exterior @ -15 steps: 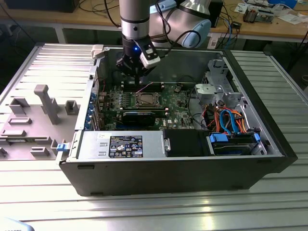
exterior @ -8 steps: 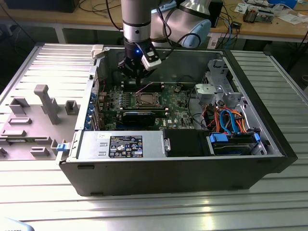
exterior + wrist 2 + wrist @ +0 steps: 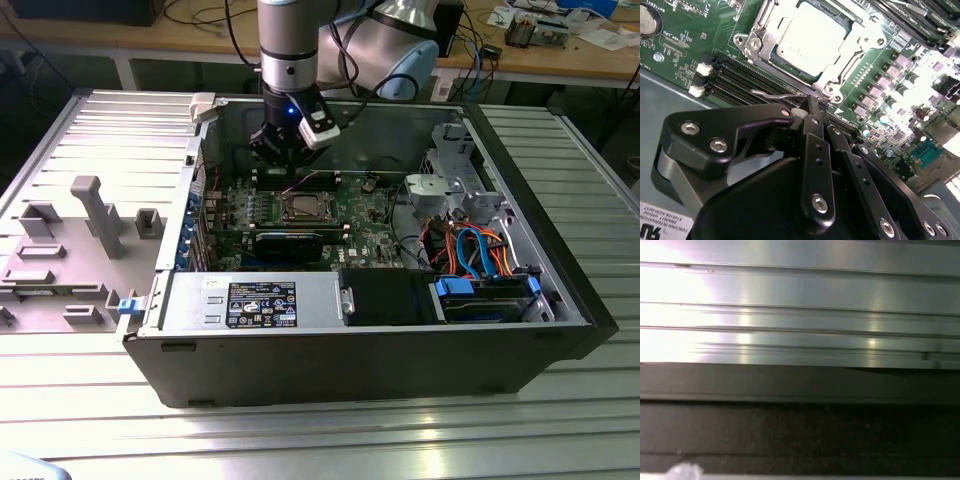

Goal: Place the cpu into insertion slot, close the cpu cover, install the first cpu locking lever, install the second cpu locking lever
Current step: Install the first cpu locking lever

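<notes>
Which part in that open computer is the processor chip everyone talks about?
Look inside the open computer case at the green board on its floor. Below the robot's pincer sits a square silvery frame; the chip is the plain, dull grey square in its window, unlike the long dark memory slots beside it.

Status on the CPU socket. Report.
Gripper shut, tips at a thin wire lever beside the socket. Cpu seated, cpu cover down over it.

The gripper [image 3: 812, 107] hides part of the lever [image 3: 771, 94] behind its jaws; beyond them, the picture's edge cuts the cover [image 3: 850, 42].
</notes>
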{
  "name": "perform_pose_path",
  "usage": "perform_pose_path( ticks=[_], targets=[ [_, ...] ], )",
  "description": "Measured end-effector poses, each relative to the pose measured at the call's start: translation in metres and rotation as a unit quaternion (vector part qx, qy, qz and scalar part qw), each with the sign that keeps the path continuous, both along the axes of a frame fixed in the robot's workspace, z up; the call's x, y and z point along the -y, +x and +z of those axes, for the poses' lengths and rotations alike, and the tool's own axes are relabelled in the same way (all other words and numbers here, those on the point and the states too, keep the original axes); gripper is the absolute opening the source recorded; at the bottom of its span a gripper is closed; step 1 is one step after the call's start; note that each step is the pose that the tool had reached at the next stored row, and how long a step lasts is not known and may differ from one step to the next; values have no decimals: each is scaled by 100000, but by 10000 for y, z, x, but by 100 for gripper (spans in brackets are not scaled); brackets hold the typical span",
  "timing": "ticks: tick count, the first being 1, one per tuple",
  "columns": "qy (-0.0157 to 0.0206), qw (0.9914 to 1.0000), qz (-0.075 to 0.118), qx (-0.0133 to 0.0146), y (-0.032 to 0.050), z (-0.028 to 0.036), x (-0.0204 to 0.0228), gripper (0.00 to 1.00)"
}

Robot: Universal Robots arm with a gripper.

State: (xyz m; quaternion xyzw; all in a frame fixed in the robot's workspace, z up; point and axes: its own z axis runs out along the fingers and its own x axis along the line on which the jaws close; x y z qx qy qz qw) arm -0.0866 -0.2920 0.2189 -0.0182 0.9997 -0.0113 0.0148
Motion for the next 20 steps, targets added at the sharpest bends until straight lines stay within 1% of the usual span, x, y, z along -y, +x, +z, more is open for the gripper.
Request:
perform_pose_path(
  ticks=[3,5,7,10,15,20],
  targets=[
    [-10,99999,524,-63,38,-18,-1,11],
    [-7,99996,869,-116,77,-33,-2,11],
    [0,99993,1187,-204,135,-52,-3,11],
    [-7,99989,1443,-301,191,-74,-4,11],
    [-3,99984,1763,-403,259,-104,-6,11],
    [-1,99980,1963,-461,306,-131,-6,11]
  ],
)
